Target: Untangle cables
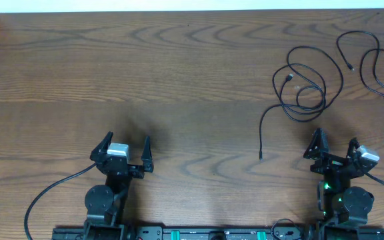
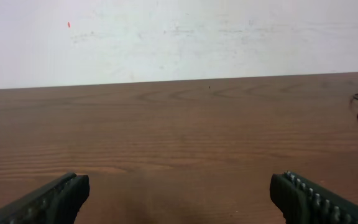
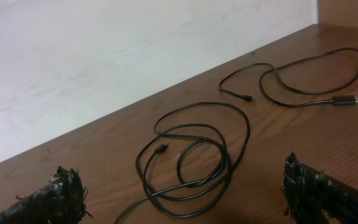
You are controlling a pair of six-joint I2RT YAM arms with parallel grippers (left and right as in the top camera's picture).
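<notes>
Reaching the coiled cable (image 1: 303, 87), upper right, suits the right gripper (image 1: 336, 138) — pinch a loose end (not the loops); it and the left gripper (image 1: 127, 140) gape wide, empty.

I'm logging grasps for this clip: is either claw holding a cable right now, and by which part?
Nothing is held. The left claw and right claw both stand open and empty; the cables lie on the table, apart from both.
</notes>
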